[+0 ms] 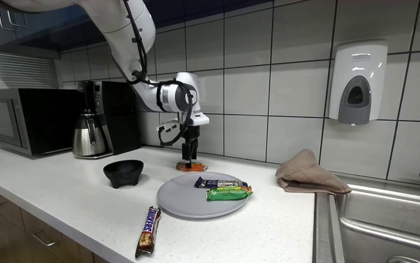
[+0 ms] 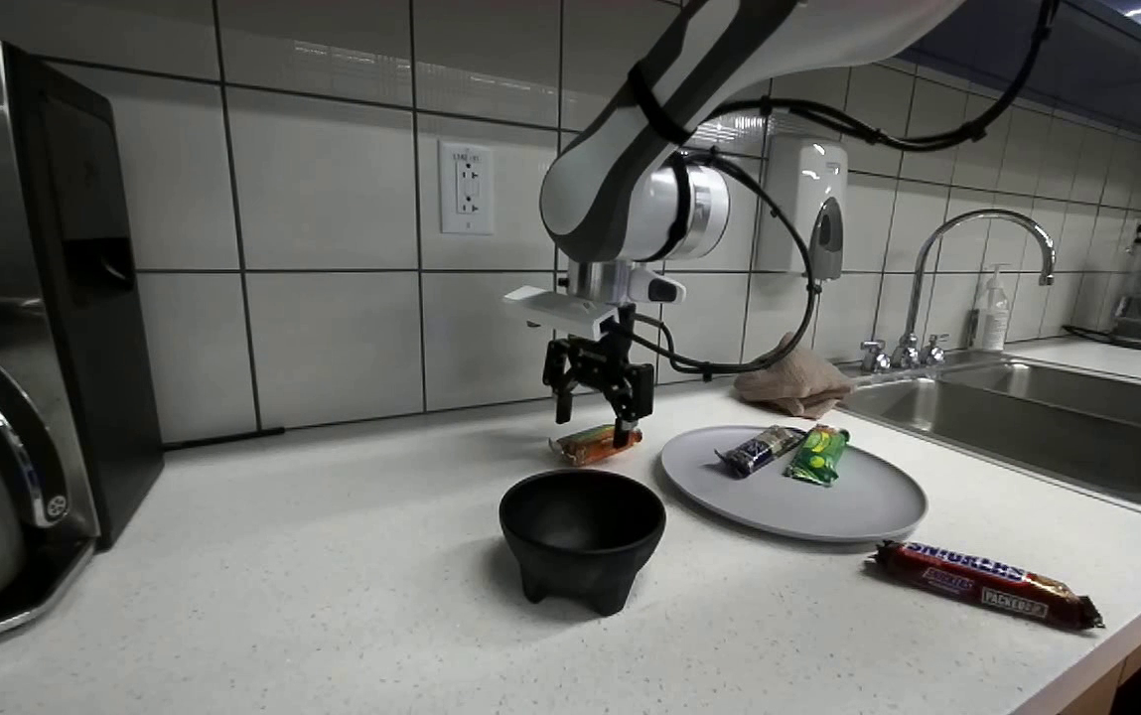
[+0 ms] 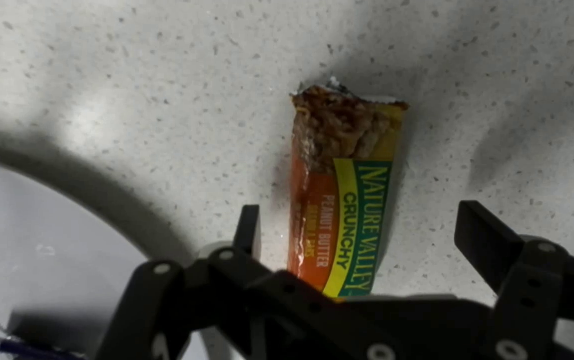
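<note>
The claw [image 2: 593,419] is spread wide. Beneath it, the granola bar [image 3: 341,205] lies on the counter [image 2: 332,586], left of the plate [image 2: 868,497] in an exterior view, long axis crosswise to the closing direction.

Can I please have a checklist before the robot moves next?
1. Black two-fingered end effector open: ok, jaws apart.
2. Oblong snack bar in shiny orange-and-green wrapper between the jaws: ok in the wrist view.
3. End effector not pressing on the bar: cannot tell.
4. Flat, round grey plate not touching the bar: ok, apart.
5. Round black three-legged bowl away from the end effector: ok in both exterior views.
</note>
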You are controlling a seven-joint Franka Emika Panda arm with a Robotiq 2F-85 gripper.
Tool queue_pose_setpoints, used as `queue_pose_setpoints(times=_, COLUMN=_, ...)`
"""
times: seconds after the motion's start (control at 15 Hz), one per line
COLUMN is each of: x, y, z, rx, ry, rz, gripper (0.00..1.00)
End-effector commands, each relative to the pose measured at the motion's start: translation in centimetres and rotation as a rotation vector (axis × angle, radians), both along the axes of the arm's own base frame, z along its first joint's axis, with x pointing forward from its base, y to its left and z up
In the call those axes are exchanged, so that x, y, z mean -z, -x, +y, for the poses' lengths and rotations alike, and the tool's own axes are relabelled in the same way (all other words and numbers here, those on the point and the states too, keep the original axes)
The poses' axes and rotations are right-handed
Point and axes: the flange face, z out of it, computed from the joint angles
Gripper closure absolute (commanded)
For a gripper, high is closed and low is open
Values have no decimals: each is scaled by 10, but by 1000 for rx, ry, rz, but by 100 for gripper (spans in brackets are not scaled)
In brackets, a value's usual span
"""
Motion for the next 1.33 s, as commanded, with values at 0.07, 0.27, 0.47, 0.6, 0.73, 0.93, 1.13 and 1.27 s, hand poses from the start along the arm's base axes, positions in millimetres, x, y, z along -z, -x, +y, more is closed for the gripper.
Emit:
queue_pose_setpoints(times=0.07, x=1, y=-10, z=3, rx=25, ry=20, rz=28, gripper=0)
queue_pose_setpoints(times=0.27, x=4, y=-12, z=4, rx=27, ry=18, rz=34, gripper=18)
queue_pose_setpoints(times=0.47, x=5, y=-14, z=5, rx=27, ry=18, rz=38, gripper=44)
queue_pose_setpoints(times=0.6, x=5, y=-15, z=5, rx=28, ry=16, rz=37, gripper=59)
queue_pose_setpoints(times=0.73, x=5, y=-16, z=6, rx=25, ry=18, rz=34, gripper=75)
queue_pose_setpoints(times=0.93, x=1, y=-17, z=7, rx=24, ry=18, rz=28, gripper=83)
queue_pose_setpoints(times=1.13, x=-5, y=-15, z=9, rx=23, ry=20, rz=18, gripper=83)
queue_pose_setpoints(times=1.27, x=-10, y=-14, z=11, rx=23, ry=21, rz=9, gripper=83)
